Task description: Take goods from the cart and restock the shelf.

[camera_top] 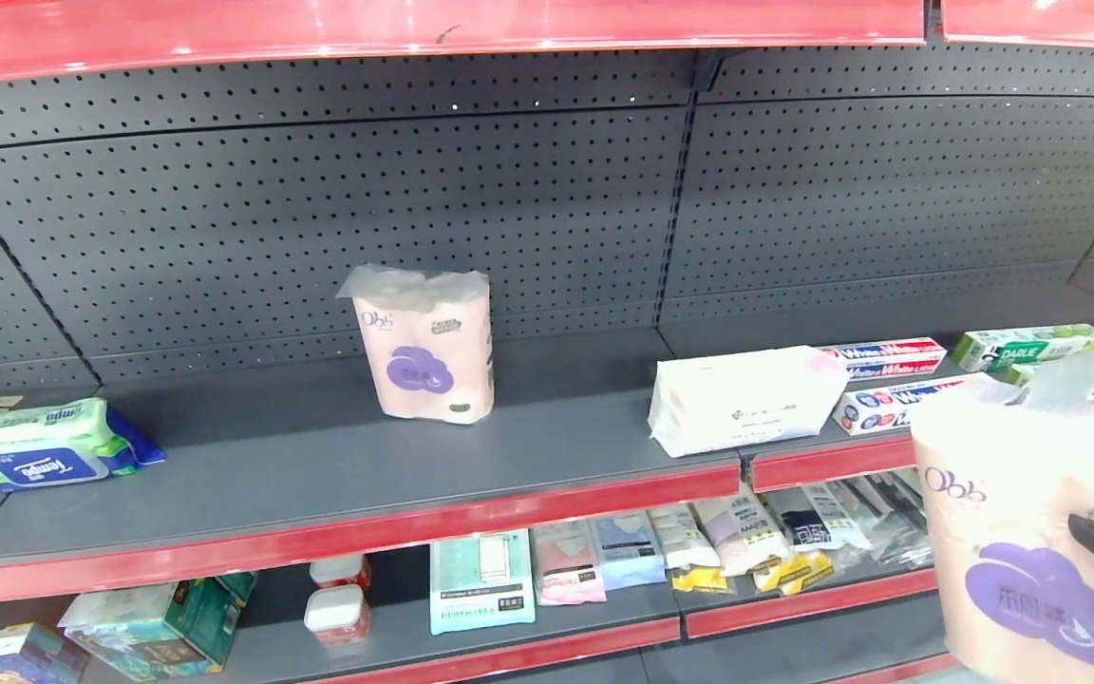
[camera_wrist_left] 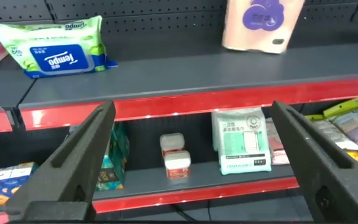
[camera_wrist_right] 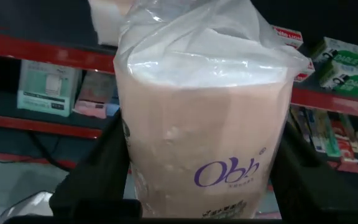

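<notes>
The right claw [camera_wrist_right: 204, 186] is clamping a pink plastic-wrapped pack of toilet rolls [camera_top: 1022, 551] between its two black fingers. It is holding the pack upright in front of the red-edged grey metal shelf [camera_top: 319, 475], low on the right side. A matching pack [camera_top: 428, 347] is standing upright mid-shelf. The left claw [camera_wrist_left: 194, 165] is hanging wide open and empty, facing the shelf's red front edge. A green wet-wipe packet [camera_wrist_left: 55, 46] is lying at the shelf's left end.

On the shelf [camera_top: 319, 475], a roll pack [camera_top: 425, 347] stands between wipes [camera_top: 39, 445] at left and tissues [camera_top: 745, 397] at right.
</notes>
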Robot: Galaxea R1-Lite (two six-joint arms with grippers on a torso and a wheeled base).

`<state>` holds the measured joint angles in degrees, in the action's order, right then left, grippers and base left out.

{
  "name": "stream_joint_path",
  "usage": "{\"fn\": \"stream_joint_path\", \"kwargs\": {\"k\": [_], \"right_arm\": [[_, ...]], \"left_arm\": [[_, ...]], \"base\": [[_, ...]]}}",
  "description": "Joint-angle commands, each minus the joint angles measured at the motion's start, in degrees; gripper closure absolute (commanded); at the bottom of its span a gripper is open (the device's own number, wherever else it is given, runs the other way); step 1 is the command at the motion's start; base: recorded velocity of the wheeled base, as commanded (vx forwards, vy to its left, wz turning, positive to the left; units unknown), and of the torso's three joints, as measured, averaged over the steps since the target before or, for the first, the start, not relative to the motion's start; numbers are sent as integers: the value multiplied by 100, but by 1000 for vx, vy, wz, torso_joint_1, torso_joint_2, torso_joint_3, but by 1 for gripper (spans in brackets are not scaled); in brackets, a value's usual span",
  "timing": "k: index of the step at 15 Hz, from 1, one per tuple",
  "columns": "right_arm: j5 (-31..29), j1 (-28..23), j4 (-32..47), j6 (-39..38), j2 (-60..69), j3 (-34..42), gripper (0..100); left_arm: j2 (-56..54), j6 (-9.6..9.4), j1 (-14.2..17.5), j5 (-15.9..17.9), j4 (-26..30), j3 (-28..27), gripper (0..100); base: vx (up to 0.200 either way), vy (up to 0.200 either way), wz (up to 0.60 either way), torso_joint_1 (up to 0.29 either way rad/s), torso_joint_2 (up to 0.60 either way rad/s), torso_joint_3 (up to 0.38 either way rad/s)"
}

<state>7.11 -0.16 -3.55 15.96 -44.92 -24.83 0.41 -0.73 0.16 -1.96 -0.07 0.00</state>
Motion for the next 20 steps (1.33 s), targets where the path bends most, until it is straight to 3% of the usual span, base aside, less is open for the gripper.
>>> {"fn": "stream_joint_path", "kwargs": {"k": [1, 3, 5, 6, 7, 8, 9, 11, 13, 14, 15, 16, 17, 18, 19, 20], "right_arm": [[28, 341, -260, -207, -17, 22, 100], [10, 315, -296, -269, 10, 110, 100], [28, 376, -304, -647, 36, 189, 100], [28, 376, -304, -752, 36, 163, 100], [28, 376, -304, -849, 45, 137, 100], [28, 367, -304, -910, 36, 119, 100], [28, 367, -313, -954, 45, 119, 100], [28, 367, -313, -954, 54, 119, 100], [19, 359, -313, -945, 98, 119, 100], [10, 297, -313, -954, 124, 110, 100], [10, 227, -313, -954, 124, 110, 100], [1, 156, -313, -945, 115, 110, 100], [1, 95, -313, -945, 115, 101, 100], [-8, 25, -304, -937, 124, 110, 100], [-25, -19, -304, -928, 124, 110, 100], [-25, -19, -304, -928, 124, 110, 100]], "left_arm": [[90, -24, -33, 12, -10, 0, 0], [187, -32, -51, 12, -1, 0, 0], [328, -164, -60, 12, -10, 0, 0], [416, -199, -69, 82, -10, -325, 0], [1593, -6, -77, 152, -10, -1600, 0], [2402, 557, -69, 170, -45, -2408, 0], [3281, 820, -7, 64, -54, -3111, 0], [3843, 451, 221, -199, -19, -2988, 0], [4863, 319, 591, -261, -195, -2962, 0], [5768, 258, 758, -76, -1056, -2892, 0], [6401, 258, 925, 381, -1724, -2856, 0], [6981, 161, 1188, 1084, -2366, -2839, 0], [7385, -85, 1382, 1515, -2735, -2839, 0], [8001, -639, 1689, 2174, -3166, -2839, 0], [8449, -1061, 1821, 2842, -3412, -2830, 0], [8449, -1061, 1821, 2842, -3412, -2830, 0]], "base": [[0, 0, 0, 0, 0, 0], [0, 0, 0, 0, 0, 0], [0, 0, 0, 0, 0, 0], [0, 0, 0, 0, 0, 0], [0, 0, 0, 0, 0, 0], [0, 0, 0, 0, 0, 0], [0, 0, 0, 0, 0, 0], [0, 0, 0, 0, 0, 0], [0, 0, 0, 0, 0, 0], [0, 0, 0, 0, 0, 0], [0, 0, 0, 0, 0, 0], [0, 0, 0, 0, 0, 0], [0, 0, 0, 0, 0, 0], [0, 0, 0, 0, 0, 0], [0, 0, 0, 0, 0, 0], [0, 0, 0, 0, 0, 0]]}}
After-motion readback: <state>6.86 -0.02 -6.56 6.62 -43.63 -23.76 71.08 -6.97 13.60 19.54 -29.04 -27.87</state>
